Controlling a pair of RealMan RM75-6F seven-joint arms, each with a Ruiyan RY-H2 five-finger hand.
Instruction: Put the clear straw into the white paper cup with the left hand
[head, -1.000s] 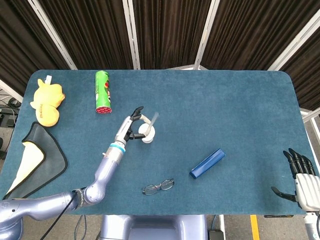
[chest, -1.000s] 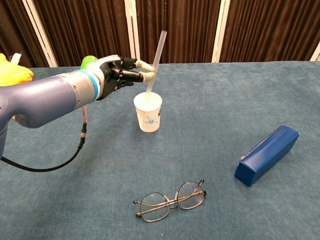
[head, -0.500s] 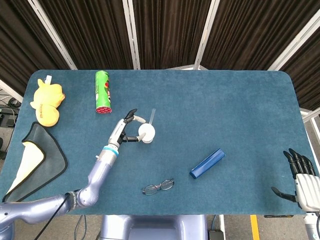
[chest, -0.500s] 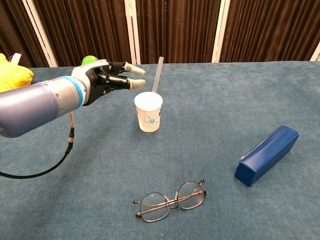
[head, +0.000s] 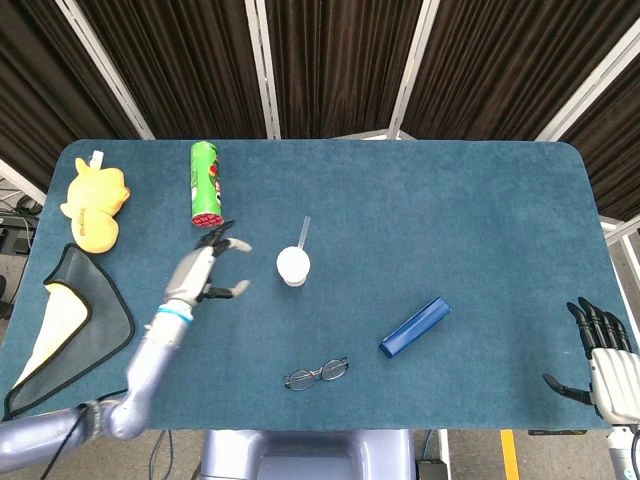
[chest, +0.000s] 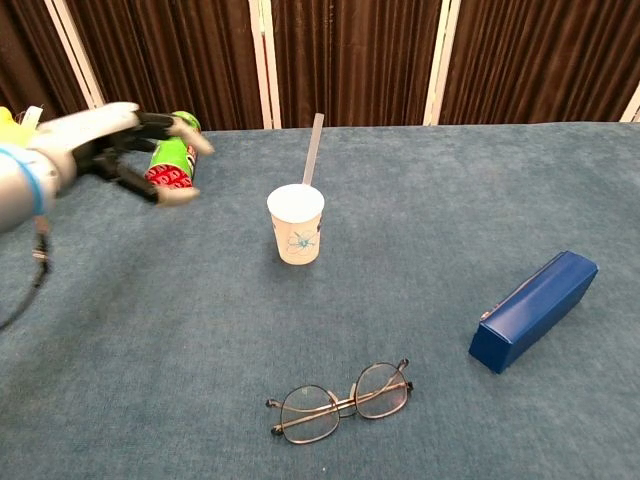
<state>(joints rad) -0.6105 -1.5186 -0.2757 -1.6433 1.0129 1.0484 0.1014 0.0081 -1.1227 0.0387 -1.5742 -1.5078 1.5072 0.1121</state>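
clear straw (chest: 313, 148) stood in white paper cup (chest: 296, 224), leaning over far rim | left hand (head: 205, 270) open, empty, well left of cup, apart | right hand (head: 598, 353) idle, fingers spread, far right bench (head: 480, 210) edge | placement looked complete
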